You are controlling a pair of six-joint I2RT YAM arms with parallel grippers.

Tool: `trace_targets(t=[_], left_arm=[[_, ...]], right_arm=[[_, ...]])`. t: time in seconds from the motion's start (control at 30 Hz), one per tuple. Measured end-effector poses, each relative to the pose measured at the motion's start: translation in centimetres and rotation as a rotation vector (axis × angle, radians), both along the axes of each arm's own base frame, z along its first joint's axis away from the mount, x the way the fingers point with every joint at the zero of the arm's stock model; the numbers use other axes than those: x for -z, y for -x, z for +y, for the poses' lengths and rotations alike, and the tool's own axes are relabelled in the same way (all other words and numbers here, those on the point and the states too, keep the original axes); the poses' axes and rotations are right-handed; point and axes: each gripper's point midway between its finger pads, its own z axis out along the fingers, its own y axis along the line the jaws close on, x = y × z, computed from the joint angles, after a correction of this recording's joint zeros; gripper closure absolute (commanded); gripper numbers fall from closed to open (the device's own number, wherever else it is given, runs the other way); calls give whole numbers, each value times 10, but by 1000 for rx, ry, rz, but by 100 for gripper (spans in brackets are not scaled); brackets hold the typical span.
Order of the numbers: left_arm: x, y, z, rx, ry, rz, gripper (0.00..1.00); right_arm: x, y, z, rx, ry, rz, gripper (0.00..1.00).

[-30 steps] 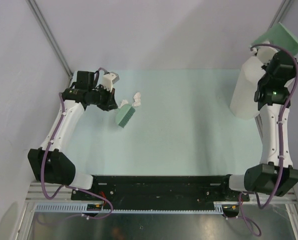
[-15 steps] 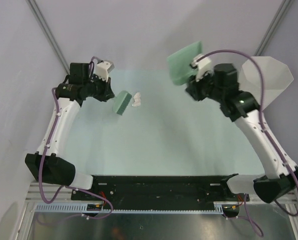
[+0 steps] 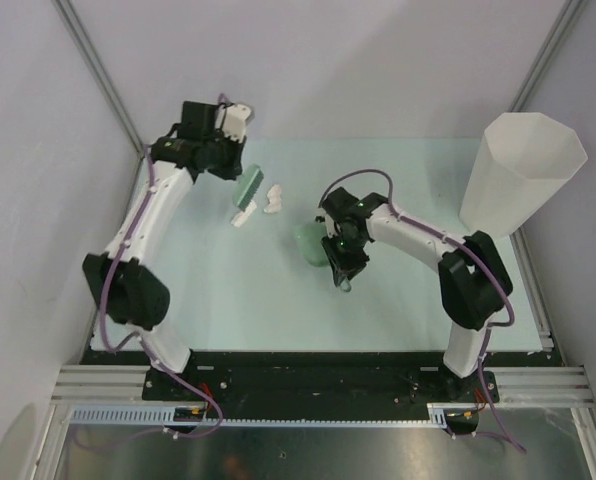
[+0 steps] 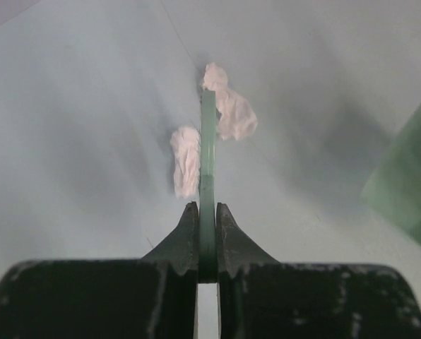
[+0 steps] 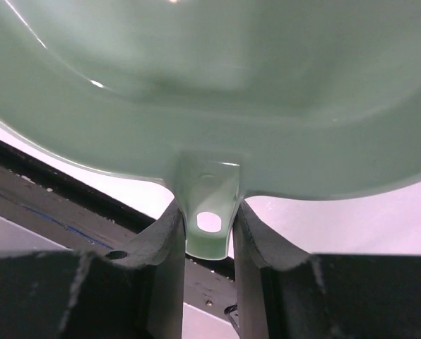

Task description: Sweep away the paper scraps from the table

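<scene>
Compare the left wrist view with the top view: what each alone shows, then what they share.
Left wrist only: close up, the left gripper shut on the brush, seen edge-on. Top only: the bin and the right arm. Both: brush, scraps, dustpan and table.

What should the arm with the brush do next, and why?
Probably lift the green brush in the left gripper a little and set it down beyond the outer scrap. The brush stands between the two, so sweeping toward the dustpan would likely push only the inner scrap and leave the other behind.
</scene>
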Motion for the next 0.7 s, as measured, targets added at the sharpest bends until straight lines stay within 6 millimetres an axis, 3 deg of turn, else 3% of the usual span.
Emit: trace_targets(t=[0.13, 0.37, 0.53, 0.7], left_arm=[[19, -34, -21, -3, -83, -1, 100], [55, -85, -40, 11, -180, -7, 100], [80, -85, -52, 93, -183, 32, 100], [96, -68, -69, 177, -157, 78, 100]], right_arm=[[22, 18, -5, -5, 83, 99, 100], [40, 38, -21, -32, 224, 168, 100], [57, 47, -19, -85, 286, 192, 98], [71, 50, -22, -118, 355, 205, 73]])
